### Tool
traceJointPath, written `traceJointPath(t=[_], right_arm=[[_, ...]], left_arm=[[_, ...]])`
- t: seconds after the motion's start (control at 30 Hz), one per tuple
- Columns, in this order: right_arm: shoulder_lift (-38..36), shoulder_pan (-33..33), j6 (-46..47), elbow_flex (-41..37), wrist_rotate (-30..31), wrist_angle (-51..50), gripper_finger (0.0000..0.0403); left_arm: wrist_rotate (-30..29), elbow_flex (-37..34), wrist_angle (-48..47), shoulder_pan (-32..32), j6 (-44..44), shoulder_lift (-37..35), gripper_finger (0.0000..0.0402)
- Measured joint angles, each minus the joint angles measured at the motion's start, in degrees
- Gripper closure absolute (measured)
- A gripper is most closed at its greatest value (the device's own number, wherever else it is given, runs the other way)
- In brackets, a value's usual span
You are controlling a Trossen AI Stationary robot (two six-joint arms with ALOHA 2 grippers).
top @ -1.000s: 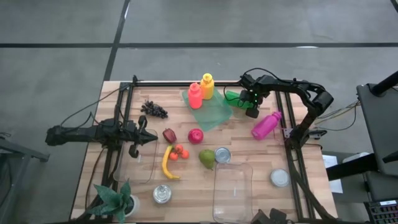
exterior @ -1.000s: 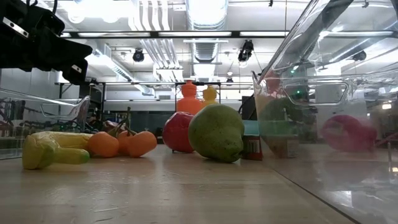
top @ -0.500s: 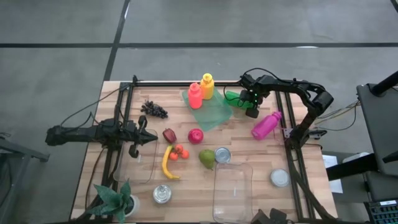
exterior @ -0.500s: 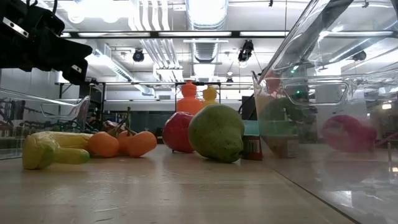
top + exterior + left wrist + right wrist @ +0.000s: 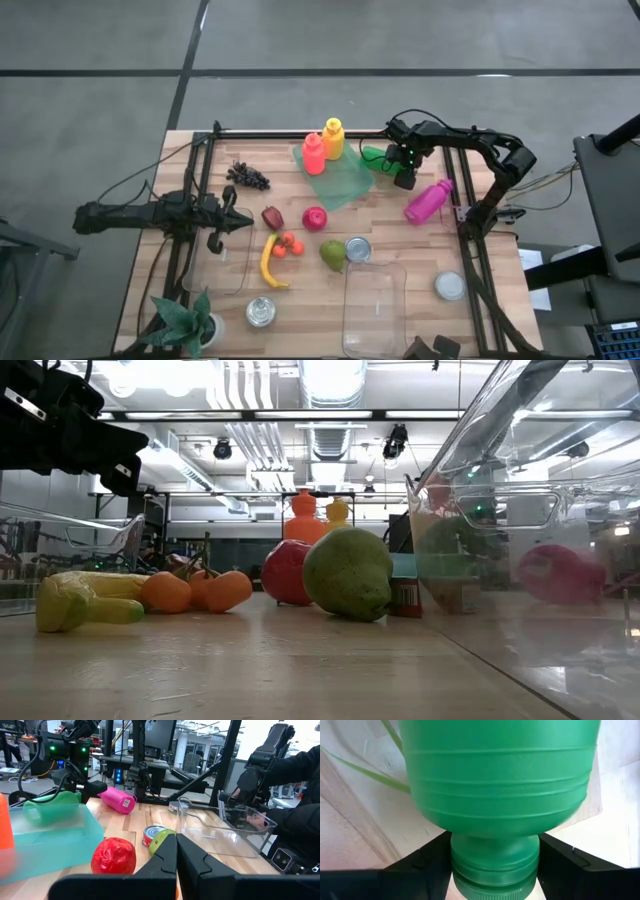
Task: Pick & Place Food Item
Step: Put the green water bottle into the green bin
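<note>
A green bottle (image 5: 377, 154) lies on its side near the table's far right, its body partly on a translucent green sheet (image 5: 340, 176). My right gripper (image 5: 400, 168) points down over the bottle's neck end and is shut on it. In the right wrist view the bottle (image 5: 500, 775) fills the picture. My left gripper (image 5: 176, 851) is shut and holds nothing. It hovers level at the table's left above a clear tub (image 5: 215, 262). Among the fruit in the middle are a red apple (image 5: 314, 218), a pear (image 5: 332, 254) and a banana (image 5: 268, 262). My right gripper pinches the green bottle's neck (image 5: 495, 851), just behind its cap, between the two fingers (image 5: 422, 865). The fingers come from above, pointing down, and lie across the bottle. The bottle lies on the table on its side.
Red (image 5: 313, 153) and yellow (image 5: 333, 138) bottles stand left of the green one; a pink bottle (image 5: 428, 201) lies nearer. Grapes (image 5: 247, 176), a can (image 5: 357, 249), a clear tub (image 5: 372, 305), two round tins (image 5: 261, 312) (image 5: 450, 286) and a plant (image 5: 185, 320) are spread about.
My right gripper's fingers have drawn together on the green bottle's neck while the arm has stayed in place. The bottle has not shifted.
</note>
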Motion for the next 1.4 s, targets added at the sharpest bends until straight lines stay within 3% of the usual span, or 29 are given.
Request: traceJointPath(t=[0.13, 0.4, 0.63, 0.87, 1.1, 1.4], right_arm=[[0.00, 0.00, 0.04, 0.00, -0.74, 0.04, 0.0192], [0.00, 0.00, 0.24, 0.00, -0.85, -0.05, 0.0168], [0.00, 0.00, 0.64, 0.00, -0.97, -0.07, 0.0195], [-0.01, 0.00, 0.92, 0.00, -1.01, -0.24, 0.0176], [-0.02, 0.00, 1.07, 0.00, -1.03, -0.26, 0.0196], [-0.02, 0.00, 0.84, 0.00, -1.03, -0.39, 0.0184]], left_arm=[[0.00, 0.00, -0.01, -0.01, 0.00, 0.00, 0.0401], [-0.02, 0.02, -0.01, -0.01, 0.00, 0.00, 0.0401], [0.00, 0.00, 0.01, 0.01, 0.00, 0.00, 0.0401], [-0.02, 0.02, 0.00, 0.00, 0.00, 0.00, 0.0401], [-0.01, 0.00, 0.00, 0.01, 0.00, 0.00, 0.0401], [0.00, 0.00, 0.01, 0.01, 0.00, 0.00, 0.0401]])
